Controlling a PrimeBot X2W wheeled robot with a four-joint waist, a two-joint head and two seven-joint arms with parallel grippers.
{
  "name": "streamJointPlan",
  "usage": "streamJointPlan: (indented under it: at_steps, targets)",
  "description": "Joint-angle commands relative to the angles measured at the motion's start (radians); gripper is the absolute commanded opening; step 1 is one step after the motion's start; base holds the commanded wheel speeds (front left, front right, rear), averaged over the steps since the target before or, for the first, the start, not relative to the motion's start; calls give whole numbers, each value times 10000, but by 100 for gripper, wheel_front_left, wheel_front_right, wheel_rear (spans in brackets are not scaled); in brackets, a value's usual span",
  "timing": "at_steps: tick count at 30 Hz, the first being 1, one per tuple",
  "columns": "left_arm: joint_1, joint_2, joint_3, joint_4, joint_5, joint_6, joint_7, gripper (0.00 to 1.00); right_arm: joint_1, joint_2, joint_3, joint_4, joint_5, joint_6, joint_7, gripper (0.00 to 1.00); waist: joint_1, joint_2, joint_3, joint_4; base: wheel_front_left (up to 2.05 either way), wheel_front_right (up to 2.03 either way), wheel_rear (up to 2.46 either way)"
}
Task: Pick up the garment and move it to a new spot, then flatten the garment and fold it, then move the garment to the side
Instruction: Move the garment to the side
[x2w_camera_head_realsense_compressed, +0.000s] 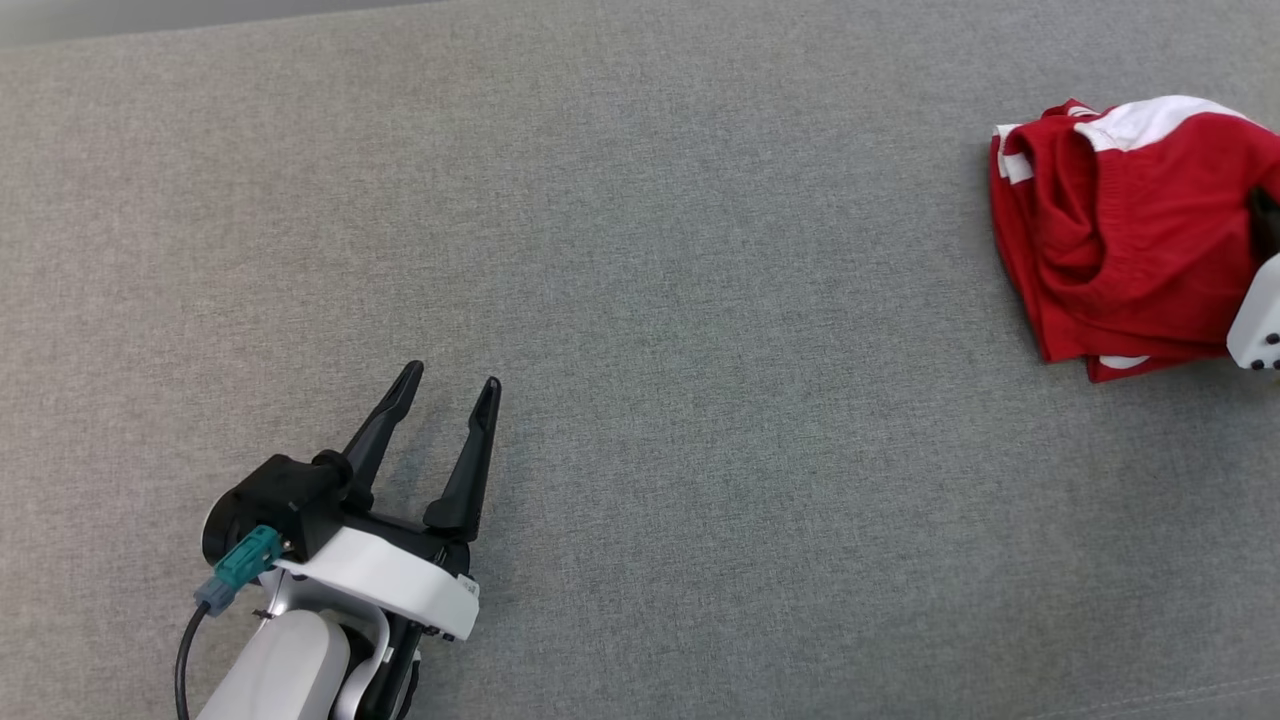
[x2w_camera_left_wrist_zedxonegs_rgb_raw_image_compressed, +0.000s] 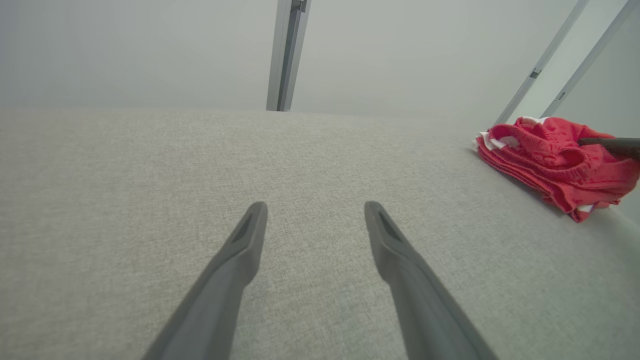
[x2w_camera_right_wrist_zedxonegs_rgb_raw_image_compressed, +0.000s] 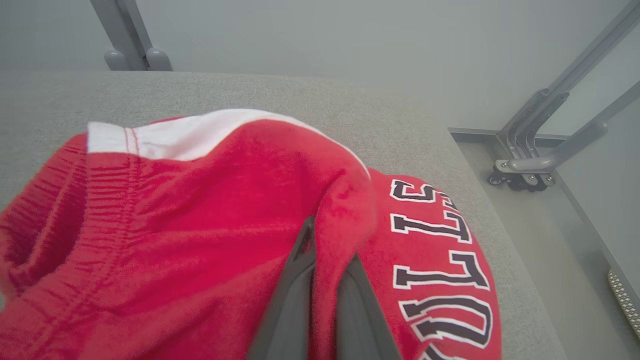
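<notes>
One grey fabric worktop (x2w_camera_head_realsense_compressed: 640, 300) takes up most of the head view. One garment (x2w_camera_head_realsense_compressed: 1130, 240) lies on it, folded into a bundle, by the right edge and toward the far side. It is red with white trim and a gathered waistband. There are two grippers. The left gripper (x2w_camera_head_realsense_compressed: 450, 382) hovers over the near left part of the worktop, well apart from the garment, its two dark fingers spread wide with nothing between them. The right gripper (x2w_camera_right_wrist_zedxonegs_rgb_raw_image_compressed: 327, 250) is at the garment, its two fingers drawn narrow and pinching a raised fold of the red cloth. In the left wrist view three grey metal posts (x2w_camera_left_wrist_zedxonegs_rgb_raw_image_compressed: 287, 55) stand beyond the far edge. The garment carries one line of black block letters (x2w_camera_right_wrist_zedxonegs_rgb_raw_image_compressed: 440, 270) outlined in white. It reads "ULLS" in the right wrist view, and whatever comes before that is cut off at the picture's bottom edge.
</notes>
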Motion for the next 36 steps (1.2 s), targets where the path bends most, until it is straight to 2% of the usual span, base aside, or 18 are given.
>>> streamJointPlan:
  at_steps: [1, 2, 3, 7, 10, 15, 22, 28, 31, 36]
  targets:
    - [-106, 76, 6, -12, -14, -15, 24, 100, 46, -32, -57, 187, -72, -2, -109, 48, 0, 0, -2, 14, 0, 0, 0]
    - [-131, 71, -6, -4, -22, -18, 36, 100, 62, 78, -82, 508, -118, -3, -200, 68, 0, 0, -11, 34, 0, 0, 0]
    - [-158, 69, -22, -2, -27, -23, 32, 100, 74, 209, -86, 827, -185, -3, -287, 100, 0, 0, -24, 56, 0, 0, 0]
    - [-202, 118, -32, 24, -54, -17, 39, 100, 20, 513, -116, 1507, -529, -2, -535, 100, 0, 0, -105, 116, 0, 0, 0]
    - [-121, 97, -55, 80, -89, 24, 28, 100, 331, 100, -467, 1653, -902, -3, -616, 100, 0, 0, -267, 121, 0, 0, 0]
    - [-32, 61, -51, 138, -140, 62, -33, 100, 437, -13, -1069, 1612, -1590, -3, -747, 100, 0, 0, -598, 77, 0, 0, 0]
    - [244, 29, 105, 223, -244, 193, -131, 100, -118, 620, -2185, 1559, -2756, -2, -797, 100, 0, 0, -1372, -174, 0, 0, 0]
    - [558, 134, 352, 175, -335, 382, -215, 100, 526, 665, -3824, -293, -3811, -2, -793, 100, 0, 0, -2035, -296, 0, 0, 0]
    - [699, 173, 483, 101, -373, 486, -238, 100, 1237, 528, -4749, -1570, -4504, -2, -793, 100, 0, 0, -2296, -267, 0, 0, 0]
    - [986, 219, 665, -44, -460, 632, -274, 100, 2917, 666, -6265, -3750, -5220, -2, -795, 100, 0, 0, -2713, -90, 0, 0, 0]
